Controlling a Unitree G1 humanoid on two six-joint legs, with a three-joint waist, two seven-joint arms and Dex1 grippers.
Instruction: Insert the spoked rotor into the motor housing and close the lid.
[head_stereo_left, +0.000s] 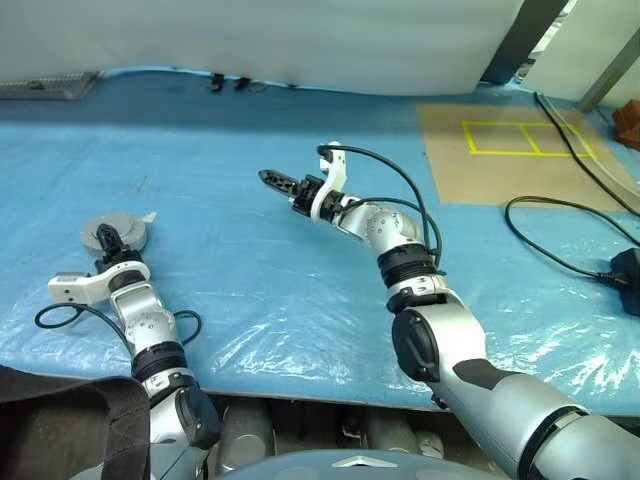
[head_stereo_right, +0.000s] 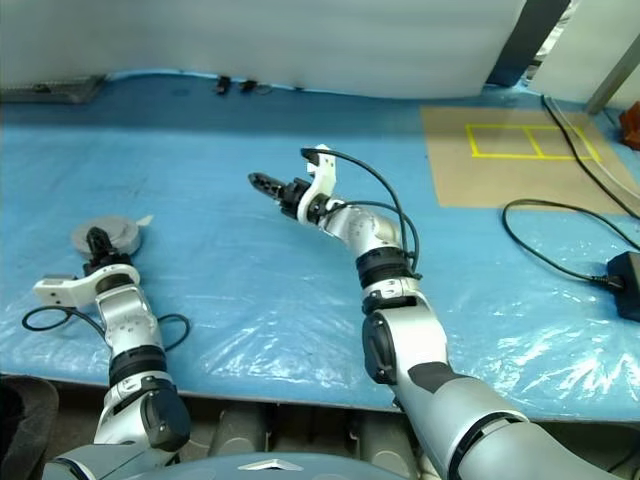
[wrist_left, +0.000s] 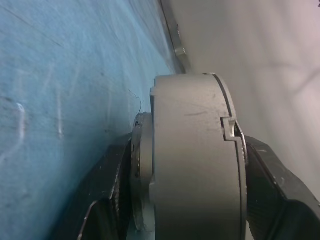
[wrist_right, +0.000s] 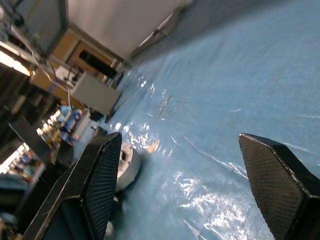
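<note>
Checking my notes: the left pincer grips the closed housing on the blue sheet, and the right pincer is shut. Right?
Not quite: the right pincer is open, its fingers wide apart in the right wrist view. The left pincer does grip the closed motor housing on the blue sheet.

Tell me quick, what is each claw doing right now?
Left gripper: closed on the round grey motor housing, one finger on each side, on the blue sheet.
Right gripper: open, holding nothing, above the sheet.
</note>
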